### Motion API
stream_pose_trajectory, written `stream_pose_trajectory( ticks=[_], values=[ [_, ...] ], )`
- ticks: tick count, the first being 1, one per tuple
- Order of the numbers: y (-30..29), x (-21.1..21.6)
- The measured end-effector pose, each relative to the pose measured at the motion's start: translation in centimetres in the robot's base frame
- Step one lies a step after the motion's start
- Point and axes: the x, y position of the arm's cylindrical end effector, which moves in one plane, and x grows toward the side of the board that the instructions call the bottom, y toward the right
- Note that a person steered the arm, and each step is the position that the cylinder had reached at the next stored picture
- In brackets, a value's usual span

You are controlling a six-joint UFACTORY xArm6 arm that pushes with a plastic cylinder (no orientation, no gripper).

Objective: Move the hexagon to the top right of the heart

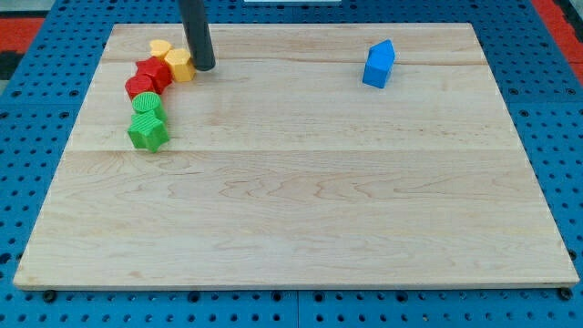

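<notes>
The yellow hexagon (179, 65) is touched on its right by my tip (202, 67), a plain rod without pincer, yet is judged still unplaced, just right of the yellow heart (160, 47)

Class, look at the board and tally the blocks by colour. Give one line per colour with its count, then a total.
Yellow: 2, a heart and a hexagon
Red: 2, one and another
Green: 2, a round one and a star
Blue: 2, a triangle and a cube
Total: 8 blocks
</notes>
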Motion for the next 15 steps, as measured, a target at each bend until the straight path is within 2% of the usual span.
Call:
stream_pose_trajectory(
  ticks=[1,2,3,4,5,7,9,11,15],
  values=[
    [2.6,-1.4],
    [8.9,2.0],
    [7.2,8.2],
    [4.0,10.0],
    [1.5,9.3],
    [1.1,5.7],
    [-1.0,6.6],
    [-3.0,4.2],
    [0.4,-1.1]
  ],
)
